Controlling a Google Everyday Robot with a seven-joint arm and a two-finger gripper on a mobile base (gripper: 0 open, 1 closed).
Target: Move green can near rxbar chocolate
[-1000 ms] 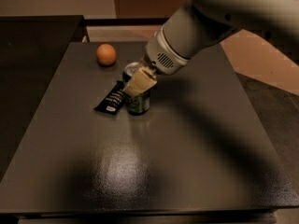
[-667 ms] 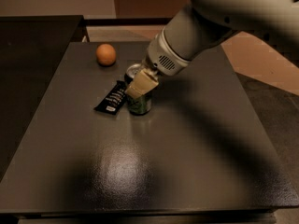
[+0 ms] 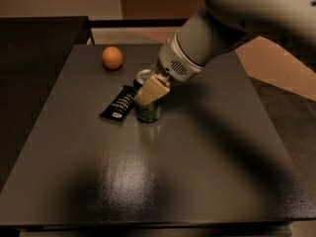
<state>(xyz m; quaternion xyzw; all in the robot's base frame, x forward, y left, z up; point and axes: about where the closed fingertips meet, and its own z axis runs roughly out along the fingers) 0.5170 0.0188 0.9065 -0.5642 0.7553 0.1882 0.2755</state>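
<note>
Upright at centre frame on a dark table [image 3: 207, 181]: can [image 3: 148, 111], just right of the black-wrapped bar [image 3: 118, 103] lying flat, the two close or touching. Reaching in from upper right, gripper [image 3: 149, 92] down over the can's top and front; clamped or loose, cannot tell. Upper left, well apart, orange ball [image 3: 112, 58].

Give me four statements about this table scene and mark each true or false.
1. The green can stands upright on the table. True.
2. The rxbar chocolate lies to the right of the can in the picture. False: it lies close by on the can's left side in the picture.
3. The gripper is at the can's upper part. True.
4. The orange ball rests on the bar. False: it sits apart, farther back on the table.
</note>
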